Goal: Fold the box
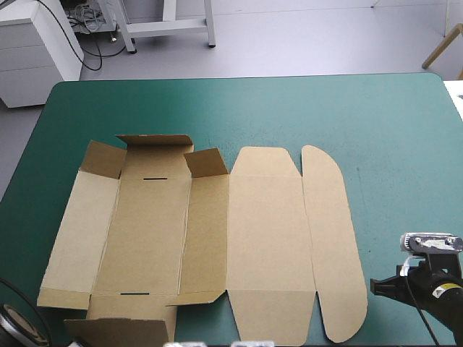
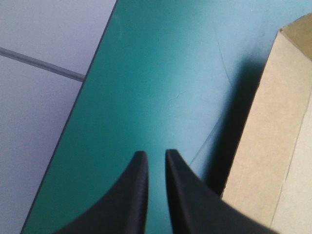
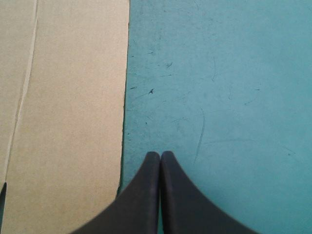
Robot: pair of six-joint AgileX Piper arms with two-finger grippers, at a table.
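Note:
The box (image 1: 202, 238) is a cut sheet of brown board lying flat on the teal-green cover (image 1: 304, 108). Its left panels have small flaps raised at the far corners, and its rounded lid flap is on the right. My right gripper (image 1: 375, 285) sits low over the cover just right of the lid flap's near end. In the right wrist view it is (image 3: 160, 154) shut and empty, with the box edge (image 3: 63, 122) beside it. My left gripper (image 2: 155, 155) is over bare cover near the table's left edge, its fingers all but touching with nothing between them. A raised box flap (image 2: 273, 146) stands beside it.
The table's left edge (image 2: 73, 122) runs close to my left gripper, with grey floor beyond it. Bare teal-green cover stretches along the far side and the right side (image 1: 405, 166) of the table.

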